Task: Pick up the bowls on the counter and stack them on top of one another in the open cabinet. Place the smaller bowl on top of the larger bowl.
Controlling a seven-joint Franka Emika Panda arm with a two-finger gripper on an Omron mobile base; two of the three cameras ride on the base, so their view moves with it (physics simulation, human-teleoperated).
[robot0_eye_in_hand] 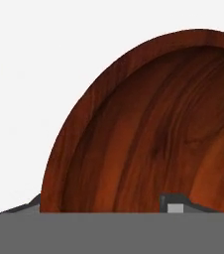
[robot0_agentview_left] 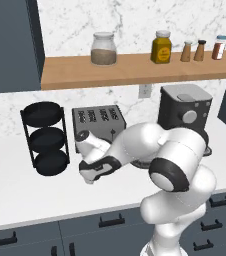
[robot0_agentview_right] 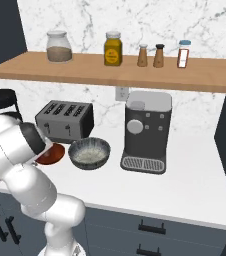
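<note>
The red-brown bowl (robot0_eye_in_hand: 148, 124) looms large and close in the hand view. My gripper (robot0_eye_in_hand: 99, 207) is open over its near rim, one fingertip (robot0_eye_in_hand: 173, 204) inside the bowl and the other just outside the rim at the left. In the right base view the red-brown bowl (robot0_agentview_right: 54, 154) sits on the white counter (robot0_agentview_right: 185, 175), half hidden behind my arm. The wider grey bowl (robot0_agentview_right: 89, 152) stands just right of it. A dark slate-blue cabinet panel (robot0_agentview_left: 10, 45) rises at the upper left; its inside is out of view.
A toaster (robot0_agentview_right: 65, 120) stands right behind the two bowls, and a coffee machine (robot0_agentview_right: 146, 132) to their right. A black three-tier rack (robot0_agentview_left: 46, 137) is at the left. The wooden shelf (robot0_agentview_left: 135, 67) with jars hangs above the counter.
</note>
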